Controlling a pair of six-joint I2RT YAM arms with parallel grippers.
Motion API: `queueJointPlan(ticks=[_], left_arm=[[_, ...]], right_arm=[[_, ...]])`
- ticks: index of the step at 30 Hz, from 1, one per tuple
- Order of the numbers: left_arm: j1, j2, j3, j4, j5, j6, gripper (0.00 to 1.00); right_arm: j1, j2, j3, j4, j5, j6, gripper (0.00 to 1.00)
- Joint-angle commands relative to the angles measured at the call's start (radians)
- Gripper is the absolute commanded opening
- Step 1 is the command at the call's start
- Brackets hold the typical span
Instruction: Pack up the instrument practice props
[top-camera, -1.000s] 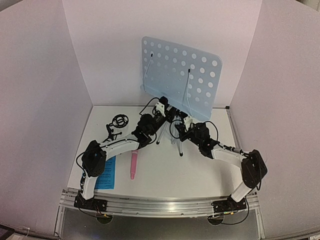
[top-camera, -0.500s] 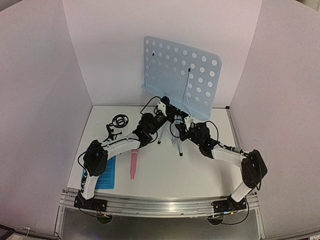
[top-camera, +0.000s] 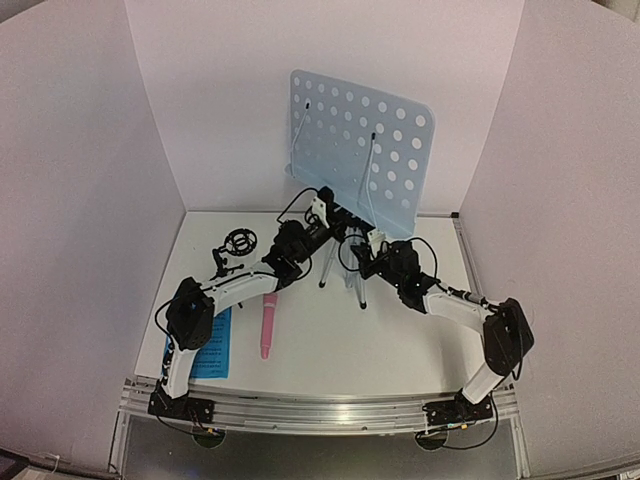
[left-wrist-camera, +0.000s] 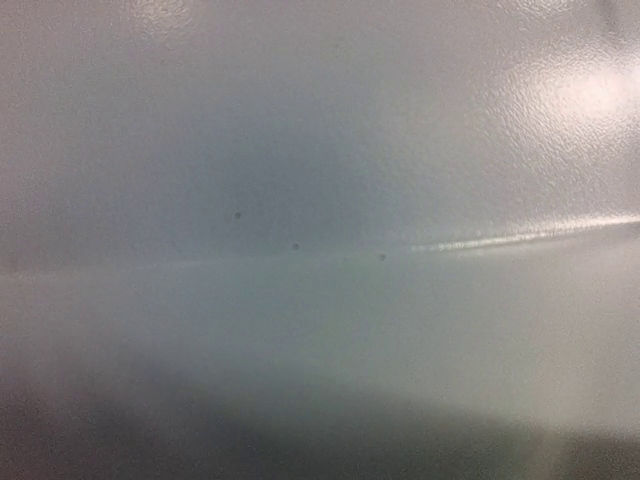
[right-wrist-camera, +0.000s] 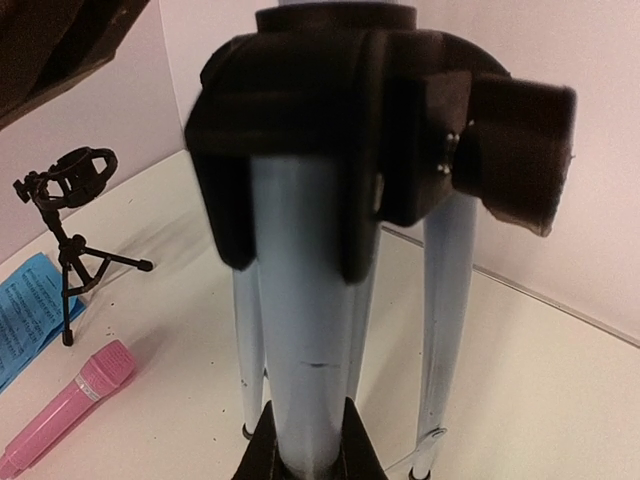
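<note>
The pale-blue perforated music stand (top-camera: 360, 145) stands at the back on its silver tripod (top-camera: 345, 272). My right gripper (top-camera: 372, 245) is shut on one silver tripod leg (right-wrist-camera: 300, 330), its fingertips (right-wrist-camera: 257, 452) on either side, just below the black hub (right-wrist-camera: 330, 110). My left gripper (top-camera: 322, 215) is at the plate's lower edge; its wrist view is filled by the blurred pale plate (left-wrist-camera: 320, 200), with no fingers showing. The pink microphone (top-camera: 268, 328) lies on the table. The black tripod mic stand (top-camera: 235, 248) stands at the left. The blue sheet-music pages (top-camera: 212, 345) lie under the left arm.
White walls enclose the table on three sides, close behind the music stand. The right wrist view shows the mic stand (right-wrist-camera: 70, 200), microphone (right-wrist-camera: 65, 410) and blue pages (right-wrist-camera: 25, 310) to the left of the tripod. A metal rail (top-camera: 320, 410) runs along the near edge.
The music stand's plate has shifted and turned slightly, its right edge moving left. Both grippers have moved a little up and back with it.
</note>
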Motion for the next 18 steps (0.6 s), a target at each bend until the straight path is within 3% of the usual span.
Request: queueJointPlan(ticks=[1,18], left_arm=[[-0.031,-0.054,0.079,-0.065,0.179,-0.118,0.00],[-0.040,-0.005,0.187,-0.106,0.224,-0.198,0.00]], right_arm=[[-0.001,-0.018,0.193,0.230,-0.009,-0.101,0.00],[-0.019,0.056,0.367,0.305,0.050,-0.130,0.00]])
